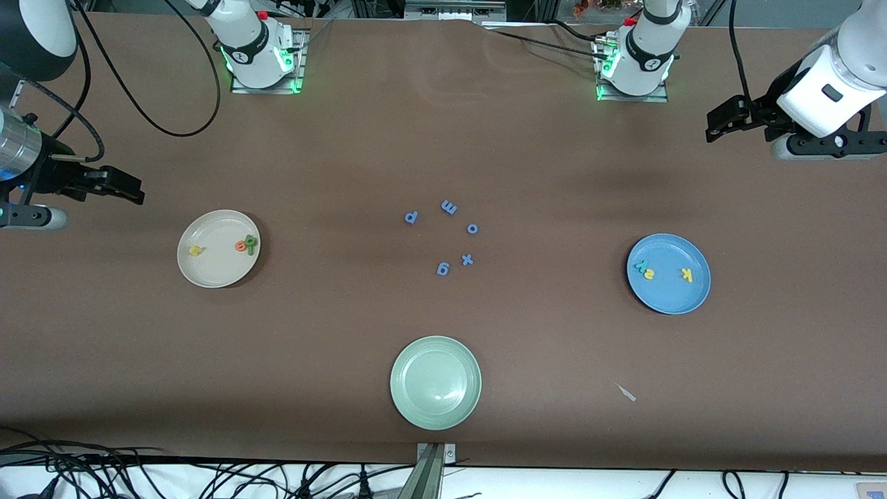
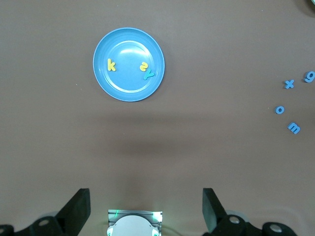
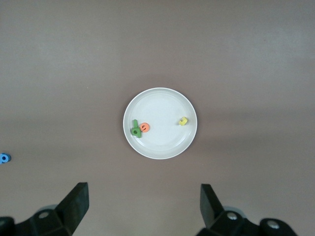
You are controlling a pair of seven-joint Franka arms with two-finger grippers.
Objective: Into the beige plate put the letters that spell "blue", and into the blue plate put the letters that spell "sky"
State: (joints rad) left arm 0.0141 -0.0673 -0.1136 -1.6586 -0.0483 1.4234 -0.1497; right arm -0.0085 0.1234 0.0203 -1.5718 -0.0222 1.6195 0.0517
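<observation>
with the yellow "u" (image 3: 183,121), orange "e" (image 3: 143,127) and green letters (image 3: 135,129) seen in the beige plate (image 1: 208,277) and "s" (image 2: 142,66), "y" (image 2: 148,74), "k" (image 2: 111,65) in the blue plate (image 1: 665,301), nothing seems left to be picked, so the left gripper (image 1: 721,125) and right gripper (image 1: 128,188), both spread wide and empty, are best kept raised over bare table at their own ends, clear of the blue-violet letters (image 1: 443,235).

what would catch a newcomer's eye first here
Three plates ring a cluster of blue-violet letters at mid-table: the beige plate toward the right arm's end holding colored letters, the blue plate toward the left arm's end with yellow and teal ones, and a pale green plate nearest the front camera.
</observation>
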